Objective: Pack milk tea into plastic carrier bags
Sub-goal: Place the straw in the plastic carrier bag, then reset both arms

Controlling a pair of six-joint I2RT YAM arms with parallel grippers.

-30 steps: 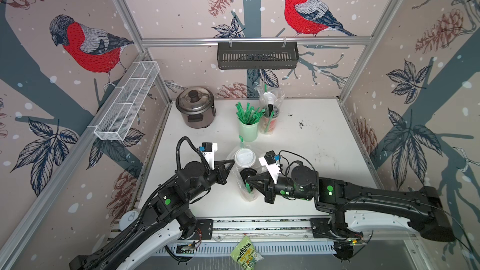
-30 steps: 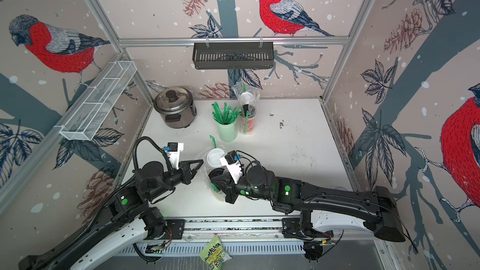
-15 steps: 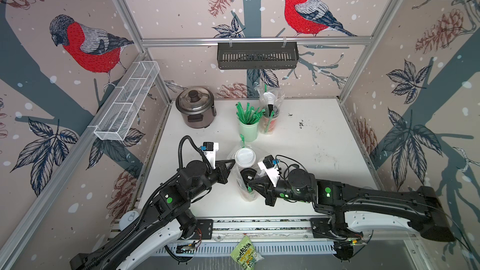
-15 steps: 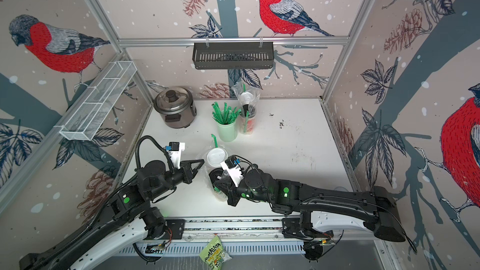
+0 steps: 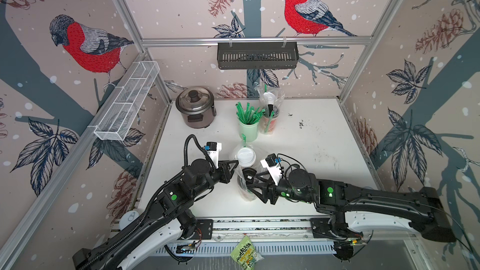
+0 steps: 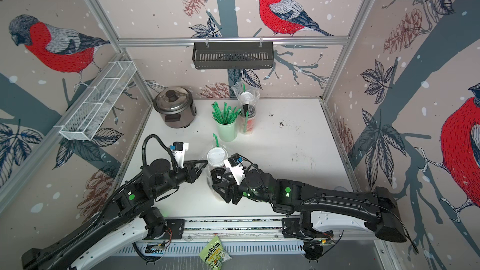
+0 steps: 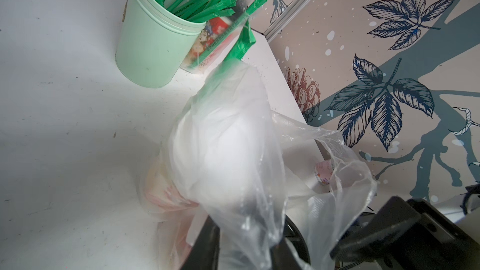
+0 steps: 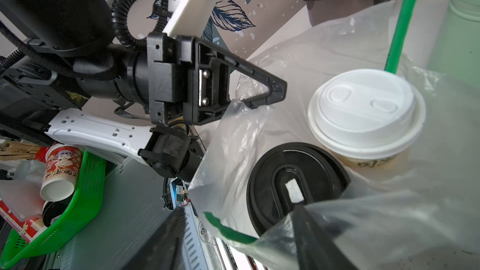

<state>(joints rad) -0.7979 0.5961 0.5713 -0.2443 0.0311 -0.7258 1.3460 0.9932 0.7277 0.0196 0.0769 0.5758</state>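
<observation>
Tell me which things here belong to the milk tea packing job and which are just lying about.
Job: near plastic bag, white-lid cup and black-lid cup inside it; far bag holding cups by the back wall.
Lying about: rice cooker, green straw cup, black wall basket, white wire rack, snack packet.

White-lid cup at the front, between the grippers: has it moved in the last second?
No. In a top view the front white-lidded cup stands in the same spot just in front of the pale green straw cup.
</observation>
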